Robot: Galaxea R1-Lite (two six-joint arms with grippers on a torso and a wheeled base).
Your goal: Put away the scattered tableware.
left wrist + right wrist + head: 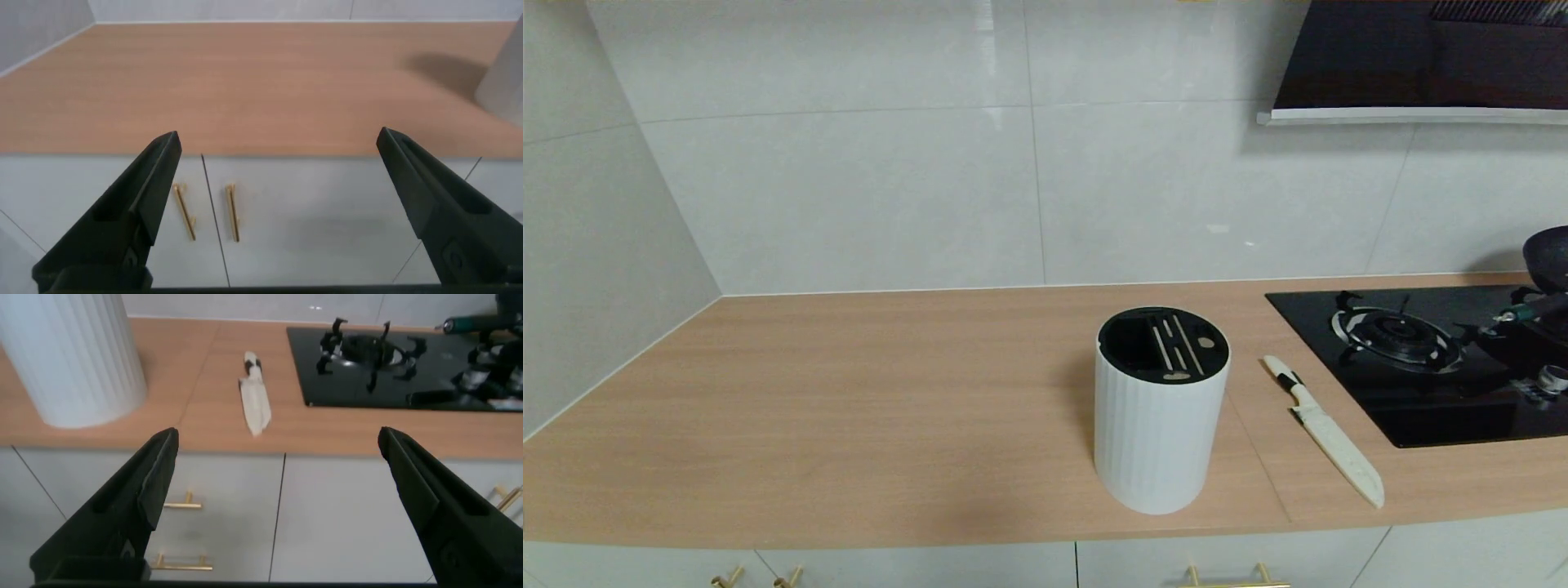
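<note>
A cream-white knife (1323, 429) with a black band on its handle lies flat on the wooden counter (849, 392), blade toward the front edge; the right wrist view has the knife (254, 403) too. Left of it stands a white ribbed cylindrical knife holder (1160, 408) with a black slotted top, upright, also seen as the holder (73, 355) in the right wrist view. My right gripper (278, 445) is open, held in front of the counter edge, apart from the knife. My left gripper (278, 147) is open too, before the cabinet fronts at the counter's left part.
A black gas hob (1421, 359) with a burner sits at the counter's right, with a dark pan (1547, 257) at the far right edge. White cabinet doors with gold handles (233, 212) lie below the counter. Tiled walls close the back and left.
</note>
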